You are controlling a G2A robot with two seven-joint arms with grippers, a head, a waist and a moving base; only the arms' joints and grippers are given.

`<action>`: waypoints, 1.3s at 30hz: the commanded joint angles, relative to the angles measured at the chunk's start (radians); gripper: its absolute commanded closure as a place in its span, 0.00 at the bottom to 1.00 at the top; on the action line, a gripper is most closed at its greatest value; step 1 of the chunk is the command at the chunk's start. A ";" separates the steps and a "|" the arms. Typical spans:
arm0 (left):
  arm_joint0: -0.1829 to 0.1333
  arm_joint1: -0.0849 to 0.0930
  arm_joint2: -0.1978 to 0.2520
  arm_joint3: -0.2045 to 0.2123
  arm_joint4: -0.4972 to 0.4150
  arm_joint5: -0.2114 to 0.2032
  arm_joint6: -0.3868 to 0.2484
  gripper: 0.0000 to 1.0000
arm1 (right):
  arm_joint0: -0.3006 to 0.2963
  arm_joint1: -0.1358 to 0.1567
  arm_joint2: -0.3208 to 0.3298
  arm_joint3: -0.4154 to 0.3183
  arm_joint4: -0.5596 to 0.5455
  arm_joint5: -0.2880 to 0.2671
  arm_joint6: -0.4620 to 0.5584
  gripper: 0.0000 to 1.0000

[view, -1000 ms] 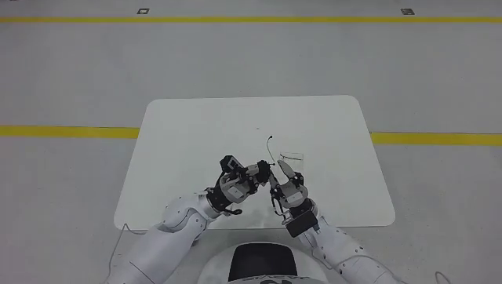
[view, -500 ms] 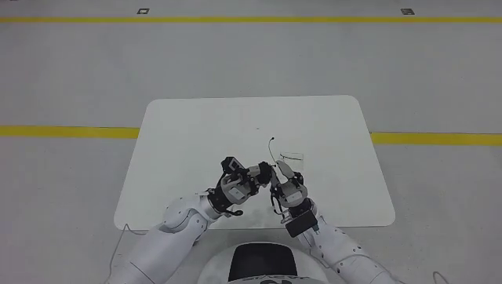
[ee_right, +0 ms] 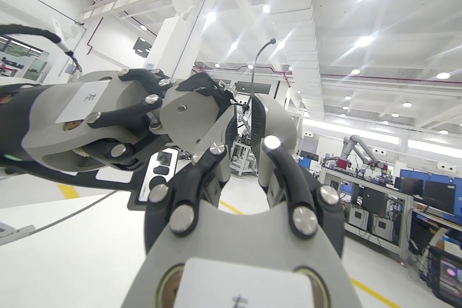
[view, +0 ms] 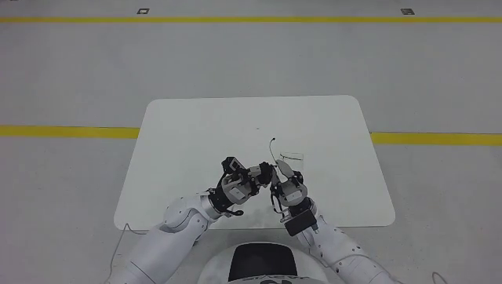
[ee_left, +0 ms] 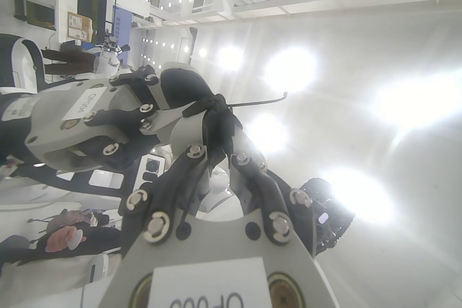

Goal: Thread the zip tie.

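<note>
The left gripper (ee_left: 216, 121) is closed, its dark pads pinching the zip tie (ee_left: 258, 102). The thin black strap runs out past the fingertips to a small bent end. The right gripper (ee_right: 243, 107) meets it tip to tip and is slightly open around the strap's lower part, while the rest rises free above the fingers. Both grippers sit over the near part of the white table (view: 196, 127) — close to its front edge.

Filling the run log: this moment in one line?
left gripper: shut on zip tie; right gripper: slightly open around zip tie; free end upright; over table
</note>
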 commanded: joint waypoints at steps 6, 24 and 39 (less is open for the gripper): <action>-0.001 0.000 0.000 0.000 0.001 0.002 -0.001 1.00 | -0.002 -0.005 0.009 0.003 -0.007 -0.004 0.002 0.92; 0.000 -0.001 -0.002 -0.001 0.004 0.001 0.001 1.00 | -0.010 -0.016 0.031 0.008 -0.034 -0.012 0.006 1.00; 0.000 -0.003 -0.002 0.001 0.001 0.001 0.001 1.00 | -0.016 -0.016 0.045 0.020 -0.067 0.012 0.012 1.00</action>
